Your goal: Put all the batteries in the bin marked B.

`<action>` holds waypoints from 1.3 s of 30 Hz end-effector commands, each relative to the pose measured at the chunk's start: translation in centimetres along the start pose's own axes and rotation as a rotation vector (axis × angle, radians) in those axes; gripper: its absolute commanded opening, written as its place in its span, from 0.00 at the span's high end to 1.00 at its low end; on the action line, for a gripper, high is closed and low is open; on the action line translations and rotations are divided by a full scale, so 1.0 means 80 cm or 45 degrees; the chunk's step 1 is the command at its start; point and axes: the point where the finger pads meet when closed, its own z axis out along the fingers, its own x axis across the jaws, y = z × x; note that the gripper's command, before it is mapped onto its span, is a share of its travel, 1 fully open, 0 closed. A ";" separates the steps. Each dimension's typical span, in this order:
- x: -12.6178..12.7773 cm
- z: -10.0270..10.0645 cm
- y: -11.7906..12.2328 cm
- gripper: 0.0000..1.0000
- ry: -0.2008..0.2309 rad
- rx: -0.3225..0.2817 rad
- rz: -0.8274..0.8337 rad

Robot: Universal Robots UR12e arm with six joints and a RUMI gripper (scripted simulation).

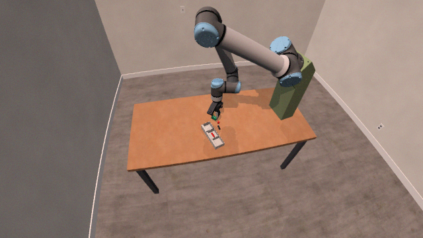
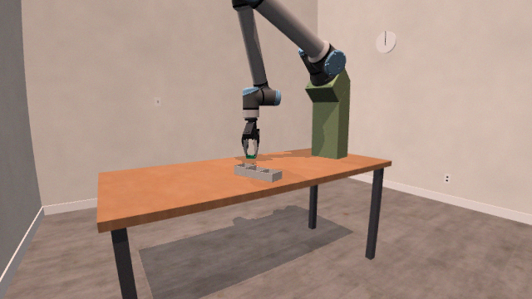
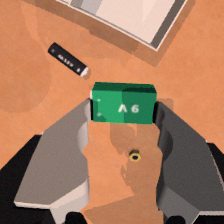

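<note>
My gripper (image 3: 123,101) is shut on a green block battery (image 3: 123,103) with white lettering and holds it a little above the table. In the top view the gripper (image 1: 215,114) and the green battery (image 1: 215,117) hover just behind the far end of the grey row of bins (image 1: 212,135). A red object (image 1: 213,134) lies in the middle compartment. A slim black battery (image 3: 67,58) lies on the table near the bin corner (image 3: 131,17); it also shows in the top view (image 1: 218,127). The bin letters are not readable.
A small red die (image 1: 218,122) lies beside the black battery. A small yellow ring (image 3: 134,156) lies on the table under the gripper. The green robot pedestal (image 1: 291,90) stands at the table's back right. The bins show upright in the exterior view (image 2: 258,172).
</note>
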 end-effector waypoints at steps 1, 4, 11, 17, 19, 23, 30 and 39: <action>-0.019 0.001 -0.033 1.00 0.008 -0.004 0.169; -0.027 0.001 -0.045 1.00 0.007 -0.002 0.278; -0.054 0.002 -0.090 1.00 0.013 -0.005 0.490; -0.077 0.003 -0.129 1.00 0.020 -0.010 0.563; -0.077 0.003 -0.129 1.00 0.020 -0.010 0.563; -0.091 0.003 -0.153 1.00 0.020 -0.010 0.563; -0.095 0.003 -0.160 1.00 0.020 -0.010 0.563; -0.093 0.003 -0.156 1.00 0.020 -0.010 0.563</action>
